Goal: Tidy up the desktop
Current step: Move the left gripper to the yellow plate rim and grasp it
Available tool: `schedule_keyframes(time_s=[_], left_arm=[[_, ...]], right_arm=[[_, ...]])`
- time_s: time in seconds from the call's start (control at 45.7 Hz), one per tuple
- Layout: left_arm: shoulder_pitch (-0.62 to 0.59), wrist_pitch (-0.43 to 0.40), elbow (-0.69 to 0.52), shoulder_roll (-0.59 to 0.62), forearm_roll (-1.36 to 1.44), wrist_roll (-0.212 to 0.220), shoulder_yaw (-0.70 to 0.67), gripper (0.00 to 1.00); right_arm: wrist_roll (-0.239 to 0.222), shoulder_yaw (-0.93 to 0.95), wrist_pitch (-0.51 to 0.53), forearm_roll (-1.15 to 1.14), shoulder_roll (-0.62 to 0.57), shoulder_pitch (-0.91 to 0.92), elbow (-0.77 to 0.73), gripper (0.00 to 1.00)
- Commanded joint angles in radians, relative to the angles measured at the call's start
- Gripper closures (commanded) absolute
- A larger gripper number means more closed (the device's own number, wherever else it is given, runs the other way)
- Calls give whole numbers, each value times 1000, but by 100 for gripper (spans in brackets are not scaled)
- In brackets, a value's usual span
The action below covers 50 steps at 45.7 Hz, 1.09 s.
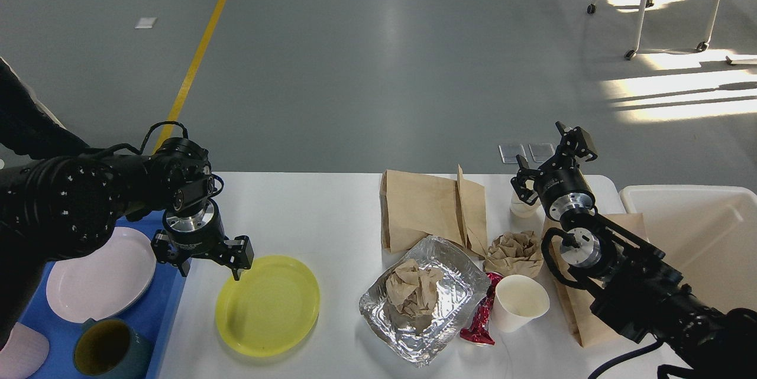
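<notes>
The white desktop holds a yellow plate at front left. My left gripper hangs open and empty over the plate's left rim, its right fingertip close to the rim. A foil tray holds crumpled brown paper. Beside it are a red wrapper, a white paper cup, a crumpled paper ball and flat brown paper bags. My right gripper is open and empty, raised over the table's far right edge above a small white cup.
A blue tray at the left edge carries a pink plate, part of another plate and a teal mug. A cream-white bin stands at the right. Another brown bag lies under my right arm.
</notes>
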Motion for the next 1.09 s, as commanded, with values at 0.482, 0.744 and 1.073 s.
schedule_keyframes(time_s=[0.482,0.744,1.073], left_arm=[[141,193,64,-33,13,3,-11,7],[161,207,64,-46,13,1,-25,8],[161,193,61,-48,13,0,-25,28]], right_arm=[[0,0,0,0,0,0,0,0],[0,0,0,0,0,0,0,0],[0,0,0,0,0,0,0,0]])
